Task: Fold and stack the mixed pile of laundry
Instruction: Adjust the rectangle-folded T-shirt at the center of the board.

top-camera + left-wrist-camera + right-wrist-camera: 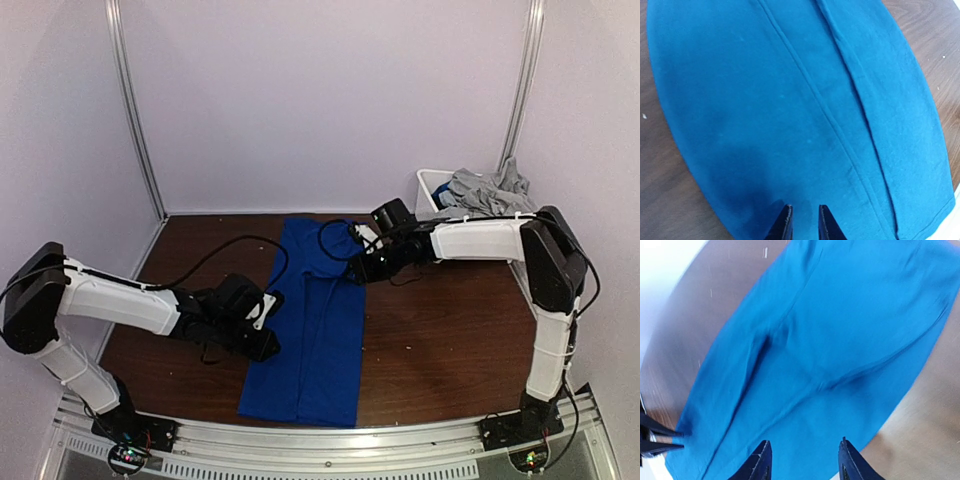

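One royal-blue garment (pixel 318 330) from the mixed laundry pile lies flat on the brown table (pixel 450 340), folded into a long strip that runs from the back to the front edge. Light-grey garments (pixel 490 188) are heaped in the bin at the back right. My left gripper (pixel 805 222) hovers over the strip's left edge, its jaws a little apart with only flat cloth showing between them. Over the strip's right edge, further back, my right gripper (pixel 802 460) stands half open with nothing between its fingers. Long seams and folds run down the cloth (pixel 805 90).
A white plastic bin (pixel 428 188) stands at the back right corner, holding the grey clothes. Purple walls with metal posts (pixel 135 110) close in the table on three sides. Black cables (pixel 215 255) trail across the table from both arms.
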{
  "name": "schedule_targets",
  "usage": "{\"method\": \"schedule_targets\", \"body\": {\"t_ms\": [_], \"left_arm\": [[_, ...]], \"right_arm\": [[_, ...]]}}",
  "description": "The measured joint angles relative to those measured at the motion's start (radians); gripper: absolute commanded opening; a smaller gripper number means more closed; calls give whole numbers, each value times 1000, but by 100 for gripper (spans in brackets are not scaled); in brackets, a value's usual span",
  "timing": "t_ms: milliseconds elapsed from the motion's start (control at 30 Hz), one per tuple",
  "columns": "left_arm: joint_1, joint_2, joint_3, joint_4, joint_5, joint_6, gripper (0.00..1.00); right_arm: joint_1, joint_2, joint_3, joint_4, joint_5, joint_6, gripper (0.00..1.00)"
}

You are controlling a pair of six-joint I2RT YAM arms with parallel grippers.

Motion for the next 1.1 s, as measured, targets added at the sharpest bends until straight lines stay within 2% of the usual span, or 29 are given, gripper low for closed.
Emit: {"method": "schedule_targets", "body": {"t_ms": [200,467,700,833,967,1100], "left_arm": [[-65,68,0,37,-8,-43,19],[-159,159,61,110,-27,-121,19],[-175,163,69,123,-49,-151,22],[-176,40,20,106,-70,-152,30],[-184,-211,-59,79,-109,-161,39],[-194,-409,-134,55,-123,-195,41]], "right_arm": [[40,23,-146,43,-37,44,40],[-10,73,-144,73,-32,44,36],[-37,68,-145,80,-50,29,40],[-34,-45,-206,60,-76,36,44],[-29,-275,-311,58,-124,61,47],[-12,-463,-451,66,-165,93,49]]}}
